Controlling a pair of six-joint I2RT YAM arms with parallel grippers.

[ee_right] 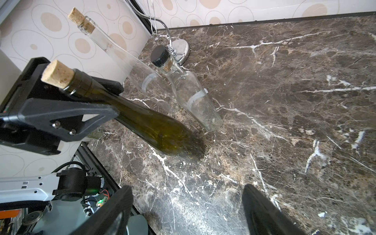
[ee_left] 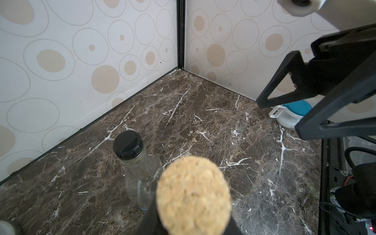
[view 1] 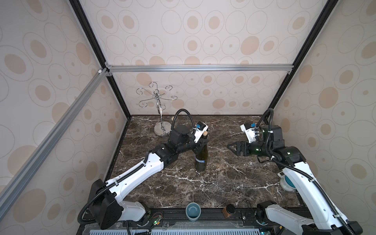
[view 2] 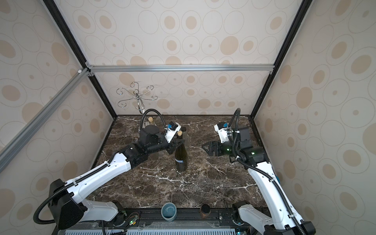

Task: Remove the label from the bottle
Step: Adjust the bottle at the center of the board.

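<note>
1. The left tool (ee_right: 109,99) is clenched on the neck of the dark green bottle (view 1: 201,156), just below its cork (ee_left: 193,195). The bottle stands upright with its base at the tabletop (view 1: 223,183).
2. The right tool (view 2: 205,148) is released, jaws wide and holding nothing, well apart from the bottle on its right.
3. The label (view 1: 199,161) is a blue band low on the bottle, on the side turned toward the arm bases. It carries pale writing too small to read, and no brand can be made out. The right wrist view shows no label.

CAUTION
- A pull low on the bottle levers against the neck grip, so the bottle may twist or tip.
- Two clear bottles (ee_right: 195,101) stand just behind the bottle, and a swing would strike them.
- The label faces away from the right tool, so a straight approach may meet bare glass
</note>
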